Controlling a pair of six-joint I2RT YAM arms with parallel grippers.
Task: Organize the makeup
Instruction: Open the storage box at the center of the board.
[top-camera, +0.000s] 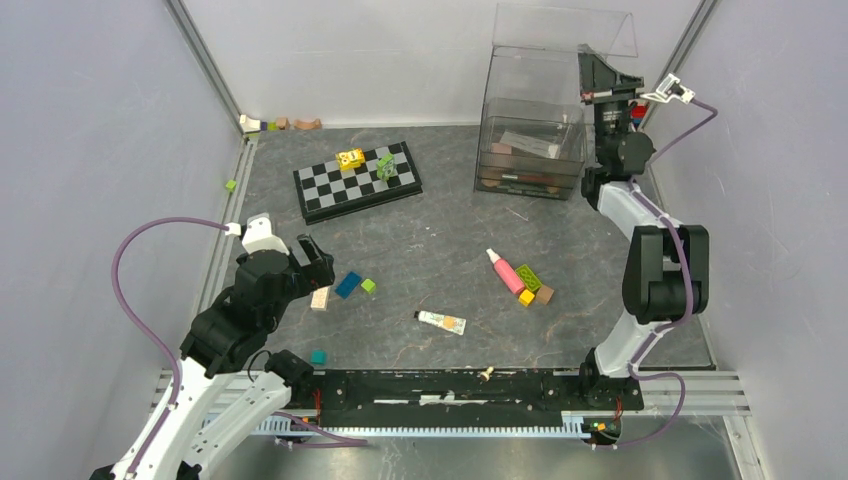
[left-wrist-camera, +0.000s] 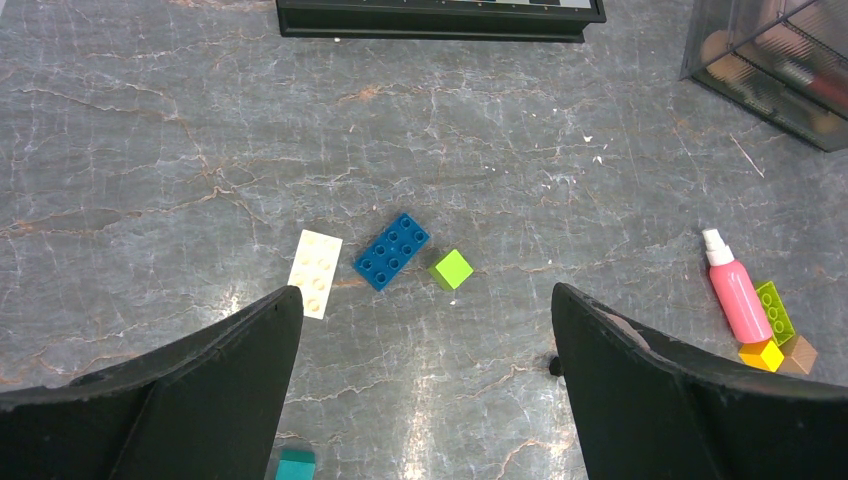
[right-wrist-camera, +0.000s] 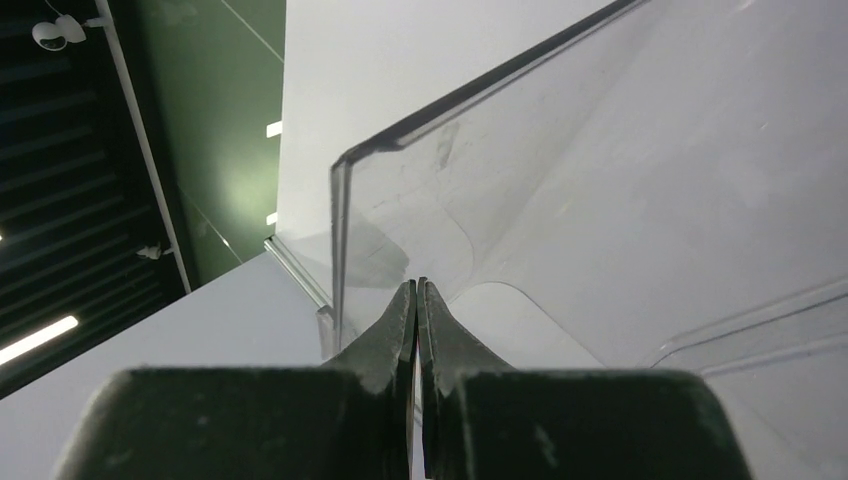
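A pink bottle (top-camera: 505, 271) lies on the table right of centre, against several toy blocks; the left wrist view shows it at the right (left-wrist-camera: 735, 295). A cream tube (top-camera: 441, 321) lies near the front. A thin brush (top-camera: 516, 213) lies in front of the clear box (top-camera: 530, 140), which holds more makeup. Two wooden toy blocks lie at the back left wall. My left gripper (top-camera: 305, 260) is open and empty above the table (left-wrist-camera: 425, 295). My right gripper (top-camera: 597, 65) is raised at the box's upright lid (right-wrist-camera: 600, 200), its jaws shut (right-wrist-camera: 416, 285) and empty.
A chessboard (top-camera: 357, 180) with two toys stands at the back. Cream (left-wrist-camera: 316, 273), blue (left-wrist-camera: 391, 251) and green (left-wrist-camera: 452, 269) blocks lie just ahead of my left fingers, and a teal block (left-wrist-camera: 294, 465) lies below them. Green, yellow and brown blocks (top-camera: 535, 287) touch the pink bottle.
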